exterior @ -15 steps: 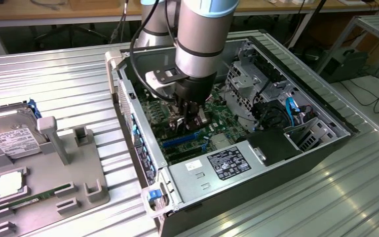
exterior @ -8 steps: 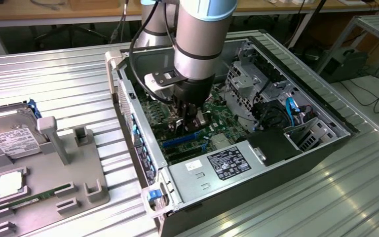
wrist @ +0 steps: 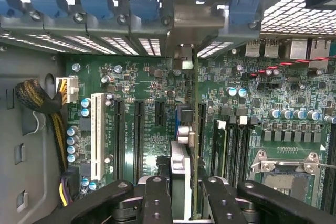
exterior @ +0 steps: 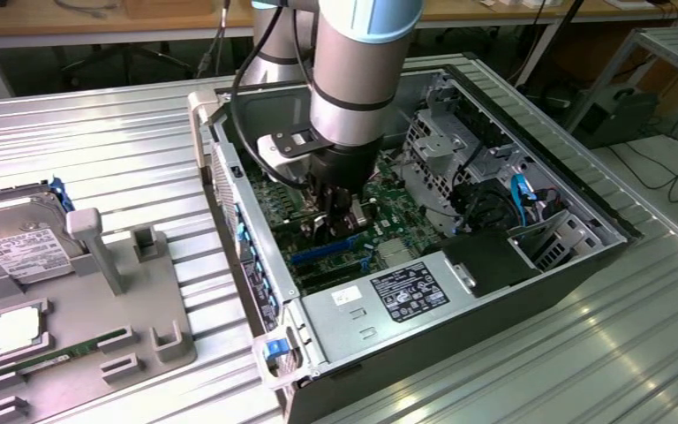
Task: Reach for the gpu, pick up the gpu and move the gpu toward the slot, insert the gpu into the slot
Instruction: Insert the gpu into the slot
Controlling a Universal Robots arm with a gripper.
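Note:
My gripper (exterior: 336, 223) reaches down inside the open computer case (exterior: 575, 265), just above the green motherboard (exterior: 401, 208). In the wrist view my gripper (wrist: 186, 190) is shut on the gpu (wrist: 179, 161), which stands on edge between the black fingers (wrist: 156, 192). The card runs away from the fingers to its silver bracket (wrist: 185, 22) at the case's rear wall. The blue slot (exterior: 319, 252) lies directly beneath the fingers, and a bit of blue (wrist: 184, 115) shows along the card's lower edge. Whether the card is seated in the slot I cannot tell.
Beside the card lie black expansion slots (wrist: 138, 135), a white slot (wrist: 97, 135), memory slots (wrist: 233, 145) and the processor socket (wrist: 286, 174). A cable bundle (wrist: 37, 100) hangs near the case wall. Outside the case, a grey fixture (exterior: 92, 327) holds a hard drive (exterior: 15, 243) and a memory stick (exterior: 63, 358).

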